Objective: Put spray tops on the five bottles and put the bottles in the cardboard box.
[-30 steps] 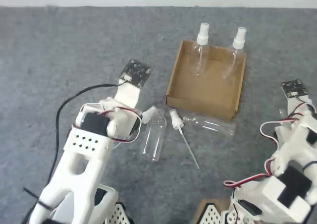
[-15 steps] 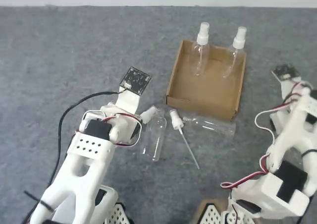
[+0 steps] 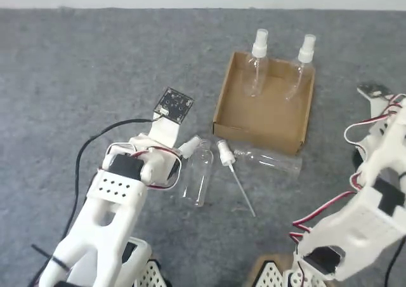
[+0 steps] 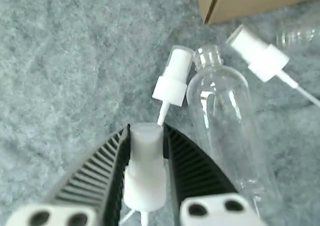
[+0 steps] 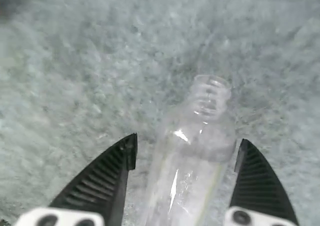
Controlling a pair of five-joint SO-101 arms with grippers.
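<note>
My left gripper (image 4: 146, 132) is shut on a white spray top (image 4: 144, 172). It hovers low beside an uncapped clear bottle (image 4: 227, 116) lying on the carpet, with a second loose spray top (image 4: 173, 80) by the bottle's neck. A third top with a long tube (image 3: 226, 153) lies between that bottle (image 3: 198, 174) and another uncapped bottle (image 3: 271, 162) in front of the cardboard box (image 3: 228, 119). Two capped bottles (image 3: 255, 65) (image 3: 300, 70) lean in the box. My right gripper (image 5: 187, 141) is open, one finger on each side of a further uncapped bottle (image 5: 200, 131) on the carpet.
Grey carpet covers the whole table. The right arm (image 3: 380, 173) stands at the right edge, beside the box. The left arm's base (image 3: 101, 236) fills the lower left. Open carpet lies to the left and behind the box.
The right arm has opened its gripper wider at the right edge of the table. The left arm has shifted slightly, still holding the spray top beside the bottle.
</note>
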